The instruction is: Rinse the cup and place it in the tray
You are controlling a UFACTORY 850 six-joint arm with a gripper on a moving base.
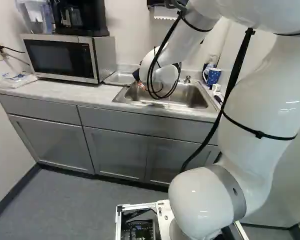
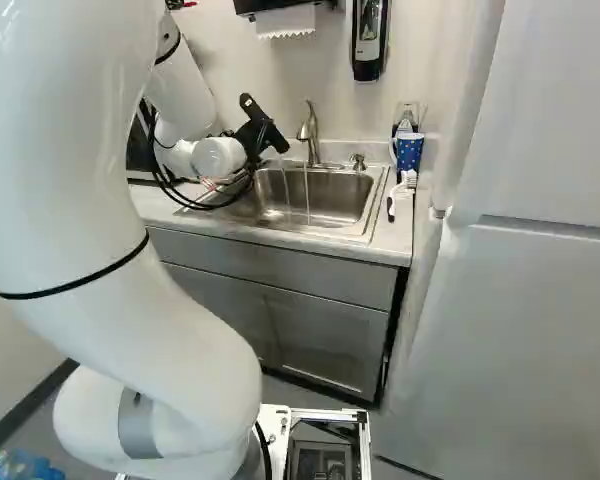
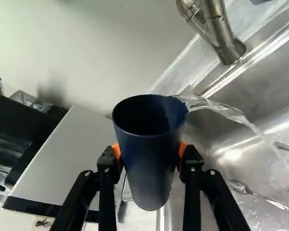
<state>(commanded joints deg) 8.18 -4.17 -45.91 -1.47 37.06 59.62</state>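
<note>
The dark blue cup (image 3: 147,159) is held from two sides by the jaws, their orange pads (image 3: 116,151) pressed to its wall a little below the rim, at the edge of the sink (image 2: 325,200). Water (image 3: 226,111) is seen arcing away from the rim into the basin, and a thin stream is falling under the faucet (image 2: 311,130), so the rinse is judged to be under way, with the cup being emptied. A stiff, fairly light body is suggested by the look of the wall, though plastic or metal cannot be told apart; weight would be added by any water left inside. The outside is smooth, probably wet and tapered towards the base, so a slip or a twist is to be feared if the hold is eased. The present place, across the upper body, seems well chosen, since the mouth and base are left free. Once drained, the cup should be levelled slowly and carried to what is taken to be the tray (image 1: 121,78), on the tabletop (image 1: 65,95) between microwave (image 1: 62,57) and sink, and released only when its base is supported
</note>
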